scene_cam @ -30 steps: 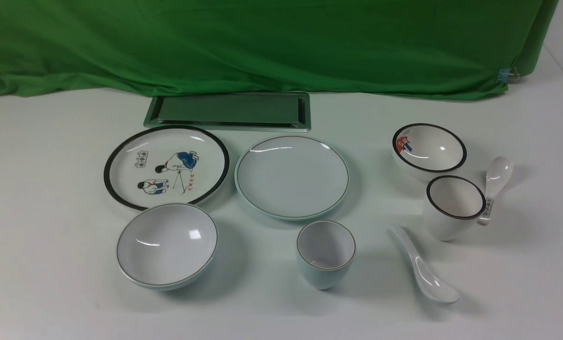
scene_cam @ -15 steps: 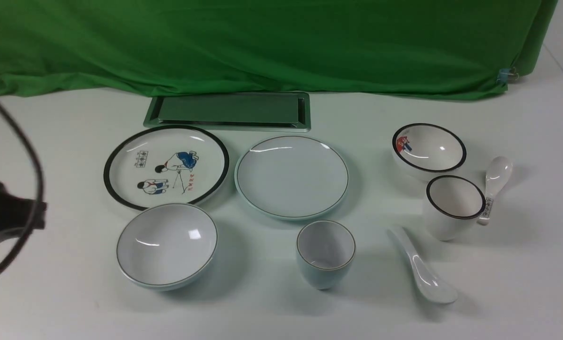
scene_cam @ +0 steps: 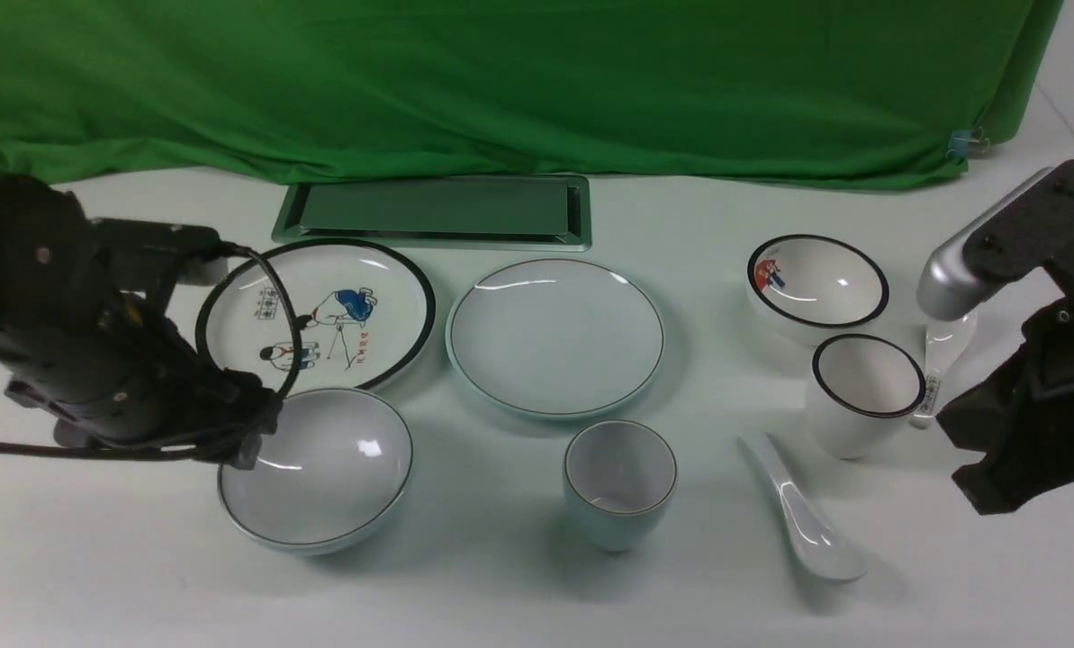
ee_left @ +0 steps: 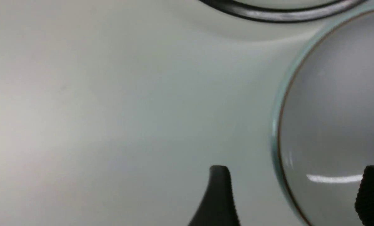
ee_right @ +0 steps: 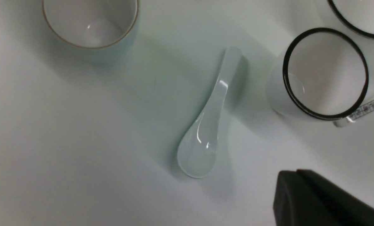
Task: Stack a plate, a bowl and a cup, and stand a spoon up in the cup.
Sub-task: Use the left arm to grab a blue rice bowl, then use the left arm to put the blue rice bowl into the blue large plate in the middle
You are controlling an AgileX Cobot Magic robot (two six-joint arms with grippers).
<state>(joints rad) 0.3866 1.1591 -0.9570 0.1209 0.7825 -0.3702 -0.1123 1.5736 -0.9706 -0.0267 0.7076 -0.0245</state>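
Observation:
The plain plate (scene_cam: 555, 337) lies mid-table. The plain bowl (scene_cam: 320, 472) stands front left of it; it also shows in the left wrist view (ee_left: 337, 94). The plain cup (scene_cam: 620, 481) stands upright in front of the plate; it also shows in the right wrist view (ee_right: 89, 22). The unmarked spoon (scene_cam: 807, 522) lies flat to the right of the cup, bowl end toward me; it also shows in the right wrist view (ee_right: 205, 125). My left gripper (ee_left: 296, 196) is open, its fingers on either side of the bowl's left rim. My right gripper (ee_right: 288, 185) is shut and empty, right of the spoon.
A black-rimmed cartoon plate (scene_cam: 338, 306) sits behind the bowl. A black-rimmed picture bowl (scene_cam: 820, 283), a black-rimmed cup (scene_cam: 865, 391) and a labelled spoon (scene_cam: 937, 360) crowd the right side by my right arm. A metal hatch (scene_cam: 433, 211) and green cloth are at the back.
Both arms have come into the front view. The left arm swung in from the left edge to the bowl's left rim. The right arm came in beside the black-rimmed cup.

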